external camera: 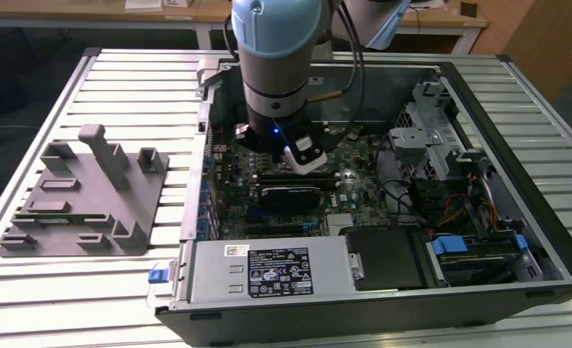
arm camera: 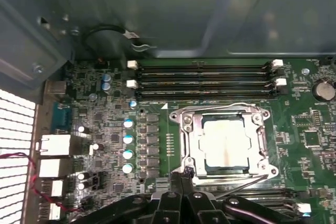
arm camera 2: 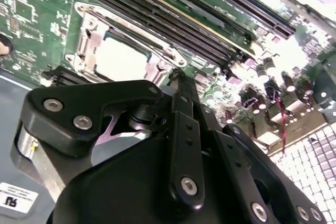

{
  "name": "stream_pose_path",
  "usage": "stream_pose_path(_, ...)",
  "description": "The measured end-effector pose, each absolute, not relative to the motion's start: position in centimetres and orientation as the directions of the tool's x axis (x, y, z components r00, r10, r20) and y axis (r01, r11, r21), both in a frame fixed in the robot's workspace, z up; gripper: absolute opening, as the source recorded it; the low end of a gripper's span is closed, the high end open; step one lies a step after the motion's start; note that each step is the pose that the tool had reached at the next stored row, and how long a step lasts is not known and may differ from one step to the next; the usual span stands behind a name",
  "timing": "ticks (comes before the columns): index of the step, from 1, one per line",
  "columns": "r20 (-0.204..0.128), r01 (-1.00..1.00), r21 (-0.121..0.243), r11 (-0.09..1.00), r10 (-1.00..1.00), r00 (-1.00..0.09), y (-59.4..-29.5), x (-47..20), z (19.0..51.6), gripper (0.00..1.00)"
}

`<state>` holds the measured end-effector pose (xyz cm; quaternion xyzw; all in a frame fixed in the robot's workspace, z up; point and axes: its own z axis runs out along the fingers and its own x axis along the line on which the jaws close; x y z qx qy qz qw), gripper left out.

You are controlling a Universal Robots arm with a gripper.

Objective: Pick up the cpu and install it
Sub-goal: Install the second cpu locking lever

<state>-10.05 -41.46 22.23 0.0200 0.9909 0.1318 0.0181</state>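
Observation:
The cpu (arm camera: 224, 145) is a pale silver-white square lying flat inside the metal socket frame (arm camera: 191, 129) on the green motherboard; the second wrist view shows the cpu (arm camera 2: 121, 59) within the same frame (arm camera 2: 86, 30). My gripper (arm camera: 181, 176) hovers just beside the socket's edge, its black fingers pressed together with nothing between them. In the second wrist view the gripper (arm camera 2: 176, 74) points its joined tips at the frame's corner. In the exterior view the gripper (external camera: 308, 171) hangs low inside the open computer case, over the motherboard.
Long memory slots (arm camera: 205, 77) run beside the socket, and a row of capacitors (arm camera: 127, 145) stands on its other side. The case holds a power supply (external camera: 266, 272) at the front and a drive cage (external camera: 430, 138) on the exterior view's right. A grey fixture block (external camera: 83, 196) sits on the slatted table.

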Motion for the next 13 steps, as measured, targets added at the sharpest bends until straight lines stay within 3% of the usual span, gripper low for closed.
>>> stream_pose_path(13,-0.032,0.035,0.262,0.964,0.044,-0.999,-41.5,-10.5,23.9,0.11)
